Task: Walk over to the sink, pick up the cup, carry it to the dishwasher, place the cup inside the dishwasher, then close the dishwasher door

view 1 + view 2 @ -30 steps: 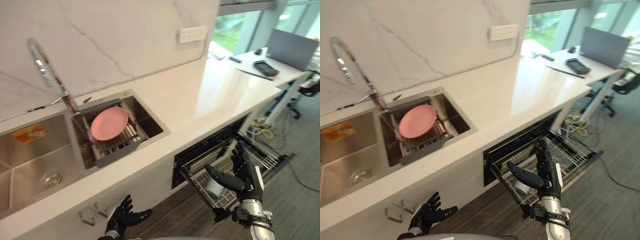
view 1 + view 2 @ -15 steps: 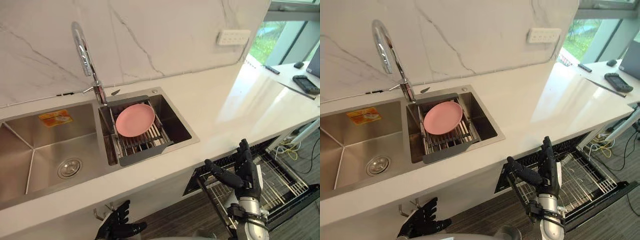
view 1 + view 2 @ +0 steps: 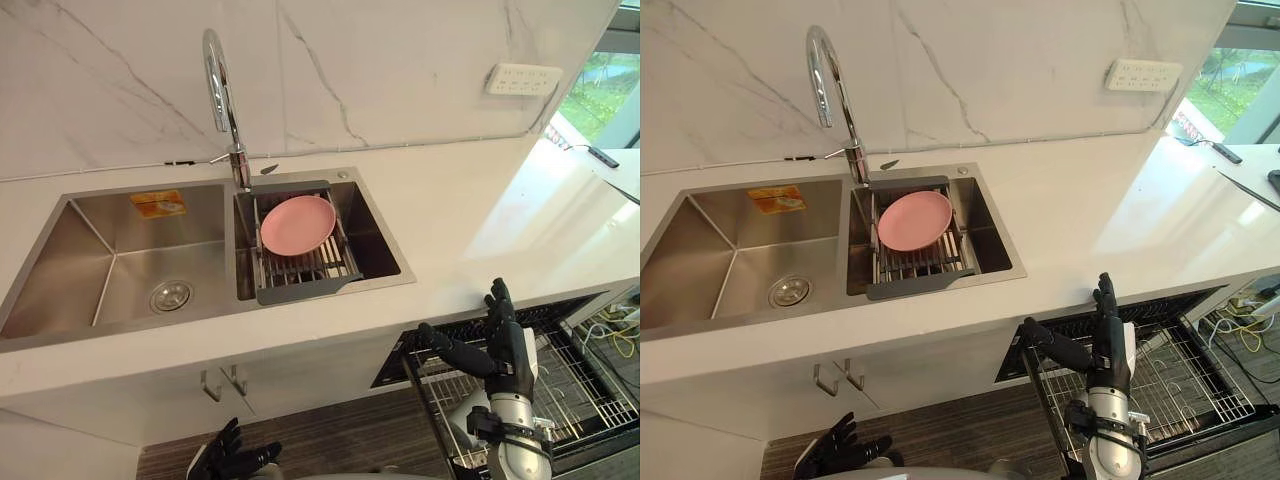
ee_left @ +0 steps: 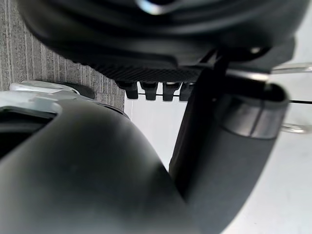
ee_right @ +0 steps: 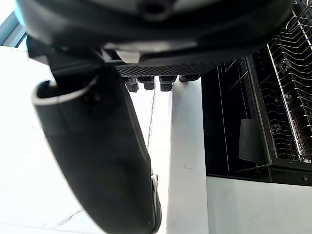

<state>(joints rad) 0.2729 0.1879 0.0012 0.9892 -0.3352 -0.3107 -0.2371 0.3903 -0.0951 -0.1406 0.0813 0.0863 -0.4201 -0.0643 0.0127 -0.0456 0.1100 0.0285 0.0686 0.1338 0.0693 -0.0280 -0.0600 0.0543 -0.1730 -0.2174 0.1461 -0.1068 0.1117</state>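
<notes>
The open dishwasher sits under the counter at the lower right, its wire rack pulled out. My right hand hovers over the rack's near-left corner, open, fingers straight up and thumb out, holding nothing; the right wrist view shows the same straight fingers with the rack past them. A pale rounded shape lies in the rack beside my right wrist; I cannot tell if it is the cup. My left hand hangs low in front of the cabinet, open and empty.
The double steel sink has a tall faucet. A pink plate lies on a grey drain rack in its right basin. The white counter runs to the right, with a wall socket above.
The camera has swung left, so the sink now sits mid-picture and the dishwasher at the corner. Both hands stay open; the cup seen in the rack earlier is now behind my right hand.
</notes>
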